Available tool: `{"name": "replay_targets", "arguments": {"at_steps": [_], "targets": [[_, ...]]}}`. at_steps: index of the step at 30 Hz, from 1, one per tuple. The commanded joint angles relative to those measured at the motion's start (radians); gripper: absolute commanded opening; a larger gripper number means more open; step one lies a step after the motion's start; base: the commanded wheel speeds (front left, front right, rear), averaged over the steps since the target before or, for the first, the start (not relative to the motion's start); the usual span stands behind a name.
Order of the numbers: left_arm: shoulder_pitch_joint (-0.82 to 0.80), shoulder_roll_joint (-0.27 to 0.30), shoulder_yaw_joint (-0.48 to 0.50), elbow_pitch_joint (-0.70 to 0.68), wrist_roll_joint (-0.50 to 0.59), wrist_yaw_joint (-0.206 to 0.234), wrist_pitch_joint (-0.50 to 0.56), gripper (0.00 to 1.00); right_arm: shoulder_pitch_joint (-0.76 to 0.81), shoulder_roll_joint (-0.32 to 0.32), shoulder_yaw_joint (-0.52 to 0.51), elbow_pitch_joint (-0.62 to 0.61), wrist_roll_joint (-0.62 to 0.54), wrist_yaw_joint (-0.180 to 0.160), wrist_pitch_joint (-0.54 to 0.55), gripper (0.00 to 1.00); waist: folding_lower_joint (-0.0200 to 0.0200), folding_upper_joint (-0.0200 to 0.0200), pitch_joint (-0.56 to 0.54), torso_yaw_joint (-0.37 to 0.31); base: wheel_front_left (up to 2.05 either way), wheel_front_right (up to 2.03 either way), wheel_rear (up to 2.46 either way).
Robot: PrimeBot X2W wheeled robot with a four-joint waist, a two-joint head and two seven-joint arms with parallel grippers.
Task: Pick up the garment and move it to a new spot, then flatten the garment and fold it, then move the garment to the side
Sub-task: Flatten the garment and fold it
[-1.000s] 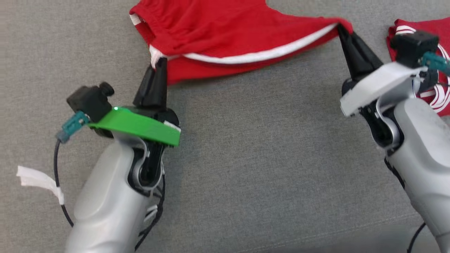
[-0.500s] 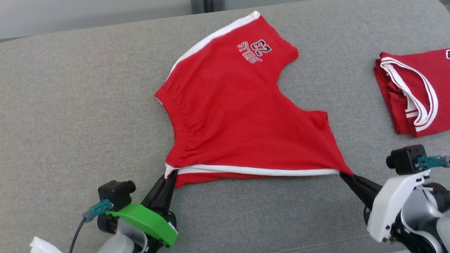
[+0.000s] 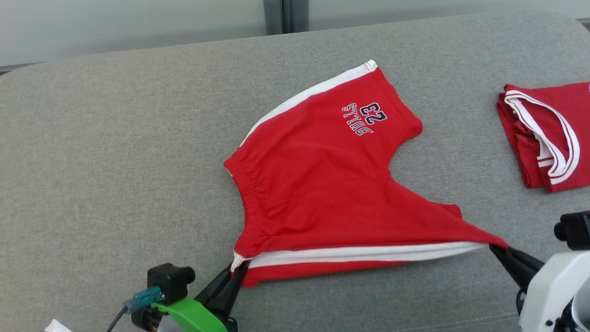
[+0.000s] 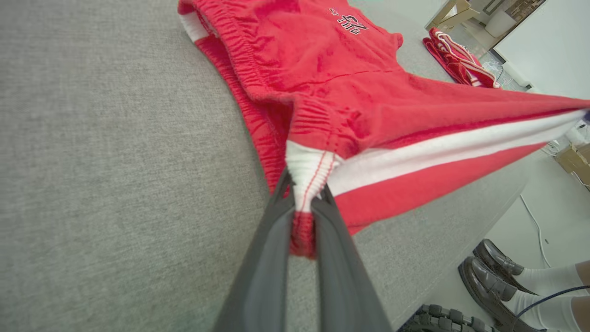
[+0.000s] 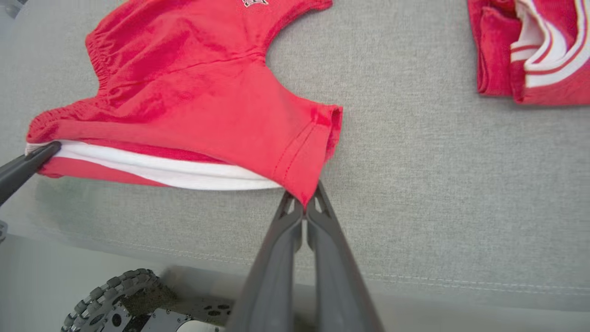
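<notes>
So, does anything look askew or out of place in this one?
The red shorts with white side stripes lie skewed on the grey fabric surface: the left gripper pinches the waistband corner and the right gripper the leg hem, stretching the near edge taut, so that leg is lifted, not flat. Nothing looks damaged.

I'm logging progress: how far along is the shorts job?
Done: the red shorts are gripped. In hand: left gripper shut on the waistband corner, right gripper shut on a leg hem, the near edge taut between them, lifted off the grey cushion. Left: laying them flat, folding, moving aside.
</notes>
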Motion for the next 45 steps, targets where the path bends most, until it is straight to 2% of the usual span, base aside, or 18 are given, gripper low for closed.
{"name": "replay_targets", "arguments": {"at_steps": [1, 6, 11, 17, 24, 30, 36, 37, 38, 39, 40, 41, 42, 45], "targets": [[-0.025, -0.004, 0.011, -0.010, 0.000, 0.007, -0.003, 0.00, -0.041, -0.013, -0.004, 0.006, -0.017, -0.002, -0.021, 0.00, 0.0001, 0.0000, 0.001, 0.014, 0.00, 0.00, 0.00], [-0.102, -0.039, 0.013, -0.008, -0.003, 0.004, 0.014, 0.00, -0.194, -0.079, 0.043, 0.092, -0.031, -0.002, -0.079, 0.00, 0.0001, 0.0000, 0.002, 0.034, 0.00, 0.00, 0.00], [-0.222, -0.085, 0.004, 0.043, 0.025, -0.005, 0.019, 0.00, -0.392, -0.169, 0.134, 0.246, -0.063, -0.001, -0.154, 0.00, 0.0001, 0.0000, 0.031, 0.061, 0.00, 0.00, 0.00], [-0.368, -0.156, 0.008, 0.153, 0.046, 0.012, 0.016, 0.00, -0.627, -0.215, 0.251, 0.447, -0.096, -0.002, -0.254, 0.00, 0.0001, 0.0000, 0.092, 0.092, 0.00, 0.00, 0.00], [-0.508, -0.242, 0.038, 0.286, 0.038, 0.042, -0.010, 0.00, -0.868, -0.198, 0.357, 0.705, -0.133, -0.002, -0.403, 0.00, 0.0001, 0.0000, 0.174, 0.113, 0.00, 0.00, 0.00], [-0.606, -0.288, 0.057, 0.385, 0.028, 0.072, -0.015, 0.00, -1.036, -0.173, 0.416, 0.892, -0.165, -0.002, -0.535, 0.00, 0.0001, 0.0000, 0.237, 0.129, 0.00, 0.00, 0.00], [-0.664, -0.312, 0.051, 0.443, 0.015, 0.062, -0.040, 0.00, -1.146, -0.145, 0.449, 1.051, -0.180, -0.002, -0.616, 0.00, 0.0001, 0.0000, 0.272, 0.153, 0.00, 0.00, 0.00], [-0.669, -0.315, 0.048, 0.449, 0.011, 0.059, -0.043, 0.07, -1.157, -0.142, 0.453, 1.071, -0.180, -0.002, -0.626, 0.00, 0.0001, 0.0000, 0.273, 0.157, 0.00, 0.00, 0.00], [-0.672, -0.318, 0.048, 0.457, 0.003, 0.053, -0.046, 0.33, -1.168, -0.139, 0.459, 1.093, -0.179, -0.002, -0.636, 0.00, 0.0001, 0.0000, 0.273, 0.161, 0.00, 0.00, 0.00], [-0.674, -0.320, 0.050, 0.464, -0.007, 0.049, -0.048, 0.47, -1.175, -0.134, 0.465, 1.110, -0.173, -0.002, -0.644, 0.00, 0.0001, 0.0000, 0.272, 0.164, 0.00, 0.00, 0.00], [-0.678, -0.322, 0.045, 0.472, -0.011, 0.044, -0.047, 0.98, -1.182, -0.131, 0.473, 1.130, -0.166, -0.002, -0.651, 0.00, 0.0001, 0.0000, 0.271, 0.167, 0.00, 0.00, 0.00], [-0.682, -0.323, 0.041, 0.478, -0.017, 0.041, -0.050, 1.00, -1.188, -0.132, 0.478, 1.144, -0.161, -0.002, -0.657, 0.32, 0.0001, 0.0000, 0.270, 0.169, 0.00, 0.00, 0.00], [-0.685, -0.325, 0.039, 0.485, -0.022, 0.039, -0.054, 1.00, -1.195, -0.133, 0.481, 1.161, -0.156, -0.002, -0.670, 1.00, 0.0001, 0.0000, 0.267, 0.172, 0.00, 0.00, 0.00], [-0.688, -0.327, 0.032, 0.502, -0.033, 0.037, -0.066, 1.00, -1.208, -0.127, 0.488, 1.200, -0.148, -0.002, -0.701, 1.00, 0.0001, 0.0000, 0.256, 0.176, 0.00, 0.00, 0.00]]}}
